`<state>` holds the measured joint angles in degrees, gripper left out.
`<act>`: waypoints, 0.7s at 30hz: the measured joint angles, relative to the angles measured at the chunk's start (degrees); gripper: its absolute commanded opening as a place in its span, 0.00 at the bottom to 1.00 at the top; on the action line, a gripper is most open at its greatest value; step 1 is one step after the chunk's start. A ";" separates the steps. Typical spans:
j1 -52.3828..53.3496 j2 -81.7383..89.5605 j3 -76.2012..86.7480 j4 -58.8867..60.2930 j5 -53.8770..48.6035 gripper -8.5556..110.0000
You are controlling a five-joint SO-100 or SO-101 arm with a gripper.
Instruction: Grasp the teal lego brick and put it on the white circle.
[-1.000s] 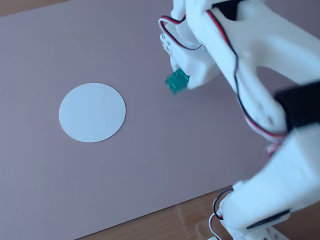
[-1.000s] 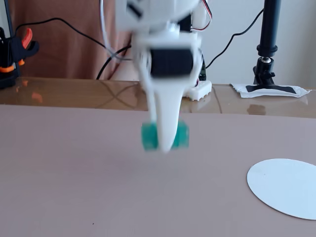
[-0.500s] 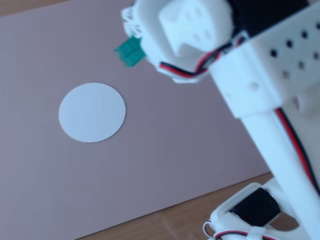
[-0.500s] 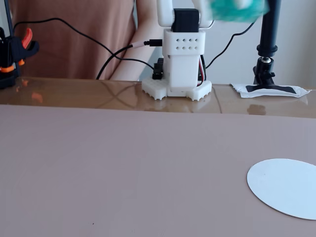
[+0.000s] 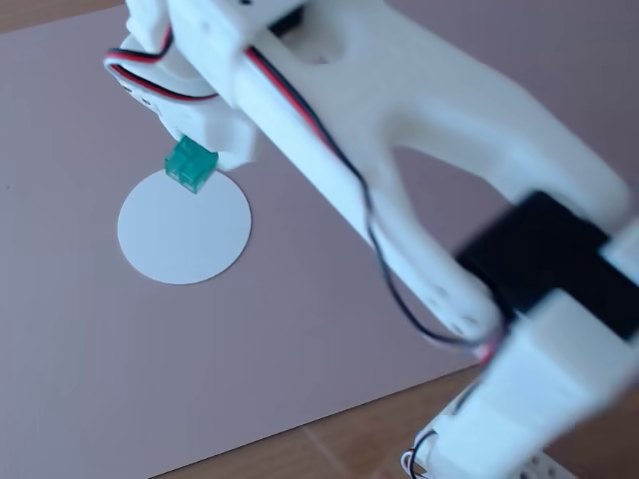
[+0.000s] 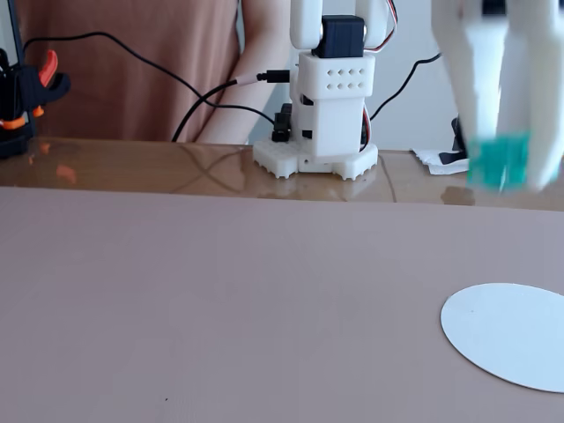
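In a fixed view, the white plastic pincer (image 5: 192, 150) is clenched on the small translucent teal lego brick (image 5: 189, 166) over the far edge of the flat white paper circle (image 5: 184, 227). In the other, the brick (image 6: 499, 161) hangs clear above the circle (image 6: 511, 333), on the right of the pinkish mat (image 6: 220, 300).

In a fixed view the gripper (image 6: 502, 167) and the teal lego brick (image 6: 499, 161) at the upper right are smeared by blur, and the white circle (image 6: 507, 333) is cut off by the right edge. In the other fixed view the gripper's fingertips (image 5: 205, 135) hide the brick's (image 5: 189, 165) upper part, and the arm (image 5: 559, 299) at the lower right is out of focus and cropped.
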<state>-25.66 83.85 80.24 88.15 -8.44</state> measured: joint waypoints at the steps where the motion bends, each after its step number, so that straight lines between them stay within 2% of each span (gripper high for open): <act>1: -0.09 -3.08 -1.85 0.62 0.09 0.07; 9: -2.37 -19.95 -13.10 3.43 -1.05 0.08; 13: -3.87 -24.43 -17.49 5.71 -1.93 0.25; 15: -3.16 -25.14 -18.28 5.98 -1.41 0.30; 21: -2.81 -25.49 -18.37 6.59 -1.32 0.33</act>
<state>-28.48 58.36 61.88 94.75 -9.76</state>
